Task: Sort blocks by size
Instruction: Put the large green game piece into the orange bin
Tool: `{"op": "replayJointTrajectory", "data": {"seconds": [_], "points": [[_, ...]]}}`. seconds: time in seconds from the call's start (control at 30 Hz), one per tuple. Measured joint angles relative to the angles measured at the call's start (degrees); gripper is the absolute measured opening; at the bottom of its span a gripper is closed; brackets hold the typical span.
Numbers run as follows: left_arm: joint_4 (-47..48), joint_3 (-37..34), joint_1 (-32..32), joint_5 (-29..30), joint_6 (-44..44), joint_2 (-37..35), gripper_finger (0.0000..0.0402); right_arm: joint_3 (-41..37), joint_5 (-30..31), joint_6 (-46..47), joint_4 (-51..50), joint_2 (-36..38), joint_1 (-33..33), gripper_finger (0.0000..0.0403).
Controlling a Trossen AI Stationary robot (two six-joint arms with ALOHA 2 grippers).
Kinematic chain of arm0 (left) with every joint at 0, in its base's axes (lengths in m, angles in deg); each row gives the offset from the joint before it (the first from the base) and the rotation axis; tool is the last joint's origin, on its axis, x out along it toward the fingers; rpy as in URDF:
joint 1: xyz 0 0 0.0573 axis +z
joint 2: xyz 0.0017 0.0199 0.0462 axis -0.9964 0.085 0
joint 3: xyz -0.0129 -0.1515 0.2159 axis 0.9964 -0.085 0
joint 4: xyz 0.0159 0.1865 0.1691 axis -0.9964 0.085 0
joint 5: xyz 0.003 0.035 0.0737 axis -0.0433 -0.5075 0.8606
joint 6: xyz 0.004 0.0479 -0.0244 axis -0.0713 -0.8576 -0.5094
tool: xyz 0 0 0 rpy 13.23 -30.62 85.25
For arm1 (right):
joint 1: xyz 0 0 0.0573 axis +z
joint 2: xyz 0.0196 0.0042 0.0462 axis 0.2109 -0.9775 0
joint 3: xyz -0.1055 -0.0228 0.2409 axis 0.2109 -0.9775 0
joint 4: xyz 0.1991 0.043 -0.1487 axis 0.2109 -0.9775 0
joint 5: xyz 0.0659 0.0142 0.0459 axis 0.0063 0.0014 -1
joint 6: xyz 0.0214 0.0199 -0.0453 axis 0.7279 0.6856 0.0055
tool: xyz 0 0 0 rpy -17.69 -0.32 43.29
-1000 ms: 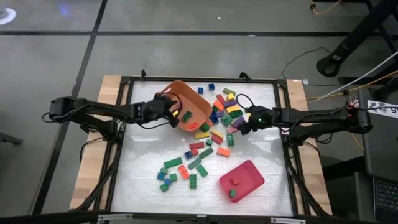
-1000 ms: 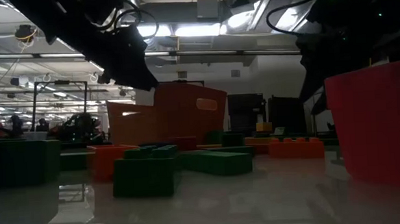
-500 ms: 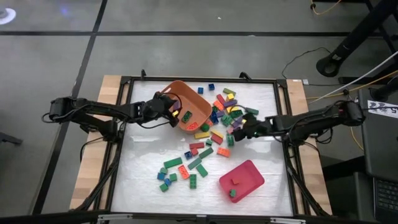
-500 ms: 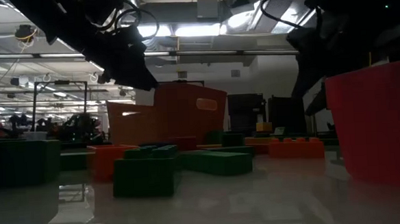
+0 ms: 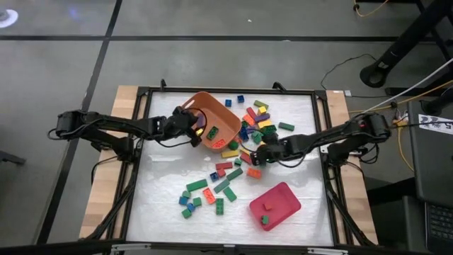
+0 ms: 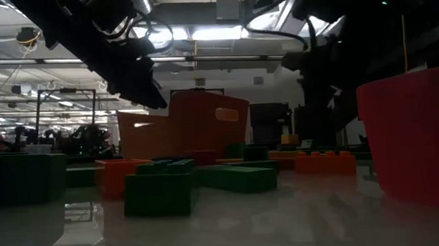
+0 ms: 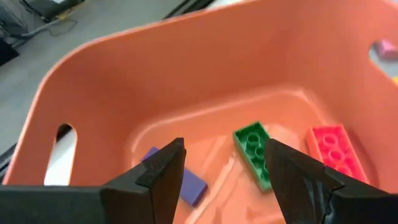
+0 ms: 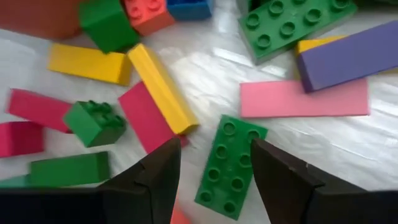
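Blocks (image 5: 249,134) crowd the orange tub (image 5: 214,119); both pincers (image 5: 258,152) gape, holding nothing.

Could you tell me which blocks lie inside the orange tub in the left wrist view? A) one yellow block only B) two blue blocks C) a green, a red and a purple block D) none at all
C: on the floor of the orange tub lie a green block, a red block and a purple block, just beyond the open left gripper.

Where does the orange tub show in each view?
High view: orange tub upper middle of the table, left gripper at its rim.
Low view: centre, behind the blocks.
Left wrist view: fills the frame, green block inside.
Right wrist view: a top-left sliver, possibly the tub.
Shared landmark: the tub's handle slot.
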State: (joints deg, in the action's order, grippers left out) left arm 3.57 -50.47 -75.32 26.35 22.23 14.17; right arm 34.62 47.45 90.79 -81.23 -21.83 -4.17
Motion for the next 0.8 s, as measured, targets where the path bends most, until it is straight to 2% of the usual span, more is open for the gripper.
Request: {"op": "replayJointTrajectory", "data": {"seconds": [0.27,0.8], "points": [[1.35,0.0,-0.09,-2.51,0.03,-0.02,0.0208,3.58,-0.76,3.12,-3.72,-4.21,0.01,0.0193],[1.55,0.0,-0.09,-2.51,0.03,-0.02,0.0208,3.6,2.3,8.91,-5.52,-4.38,2.22,0.0193]]}}
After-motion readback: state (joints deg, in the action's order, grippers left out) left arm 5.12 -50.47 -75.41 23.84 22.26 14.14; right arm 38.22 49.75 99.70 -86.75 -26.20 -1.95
